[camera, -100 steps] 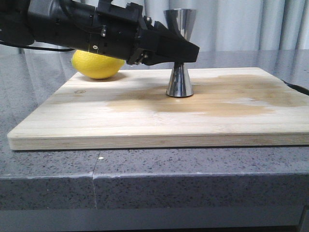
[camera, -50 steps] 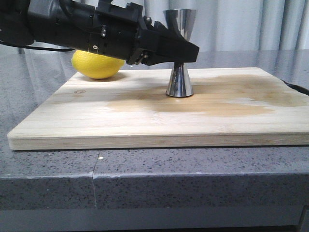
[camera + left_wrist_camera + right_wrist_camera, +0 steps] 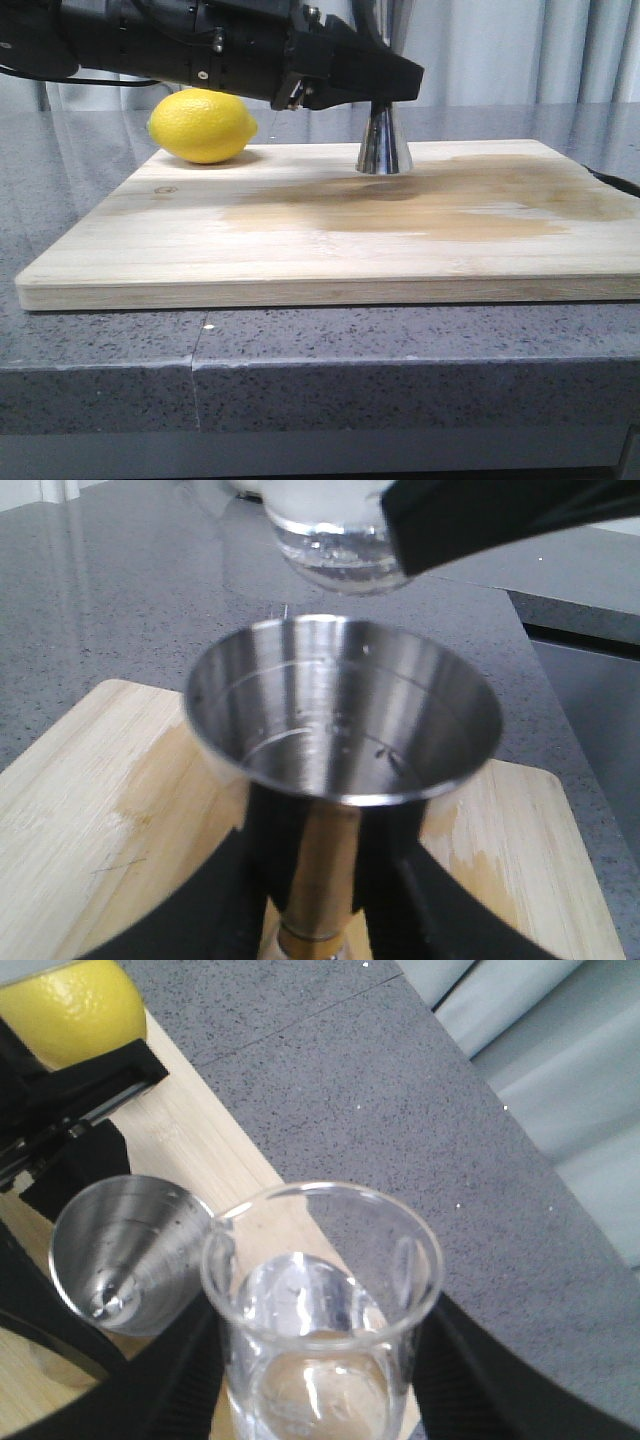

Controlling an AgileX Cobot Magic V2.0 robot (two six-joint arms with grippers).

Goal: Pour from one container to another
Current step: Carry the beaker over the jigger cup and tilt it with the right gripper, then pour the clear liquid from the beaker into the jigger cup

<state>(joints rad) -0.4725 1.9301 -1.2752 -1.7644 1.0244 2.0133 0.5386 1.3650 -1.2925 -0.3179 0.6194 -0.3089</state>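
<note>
Beaker [image 3: 320, 1310] just beside tool-held jigger [image 3: 340, 720]

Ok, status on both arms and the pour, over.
Left gripper shut on jigger, lifted off board. Right gripper shut on beaker, upright beside jigger, liquid inside. Lemon off to the side, nothing in the way.

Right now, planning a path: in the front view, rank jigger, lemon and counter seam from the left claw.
1. jigger, held in the left claw.
2. lemon, back left of the board.
3. counter seam, front, below it.
</note>
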